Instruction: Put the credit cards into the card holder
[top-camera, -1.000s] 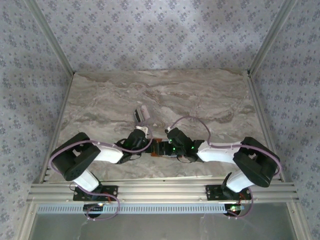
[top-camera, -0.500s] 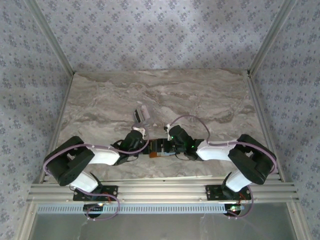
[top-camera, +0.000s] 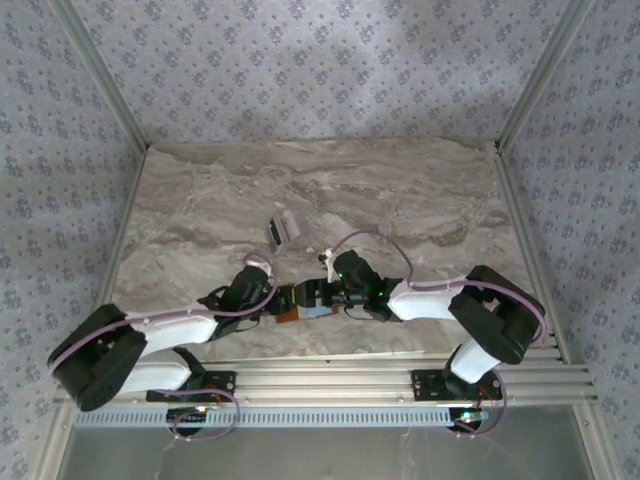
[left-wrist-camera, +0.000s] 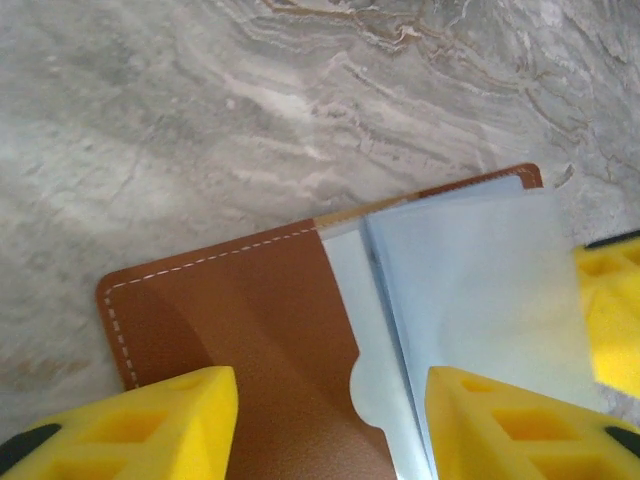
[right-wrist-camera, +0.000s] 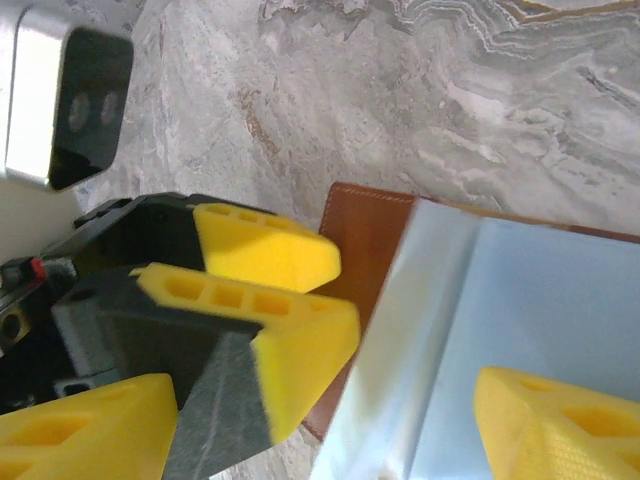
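Left gripper (left-wrist-camera: 330, 425) hangs low over the card holder (left-wrist-camera: 250, 320) with its yellow pads (left-wrist-camera: 150, 420) standing apart, one over the brown leather flap and the other over the blue-grey inside. Nothing is pinched between them, and whether they touch the leather cannot be told.

The card holder lies open and flat on the marble-patterned table (top-camera: 400, 190), near its front edge and between the two arms. Its brown flap, edged with pale stitching, lies toward the left arm. The blue-grey inside faces up, with a rounded notch cut into the pocket's edge. A pale bluish plastic sleeve lies on that inside, slightly skewed, its upper corner close to the holder's rounded corner.

The right gripper (right-wrist-camera: 325, 420) meets the holder from the opposite side with its jaws wide apart. One yellow finger is over the bluish sleeve and the other is off to the side of the holder, beyond the left gripper's pads. It clamps nothing. In the left wrist view, one of its pads sits just beside the sleeve's edge.

Farther back on the table, well apart from the holder, credit cards (top-camera: 283, 228) sit in a small pale stack with a dark edge. Patterned grey wallpaper (top-camera: 320, 60) encloses the table on three sides.
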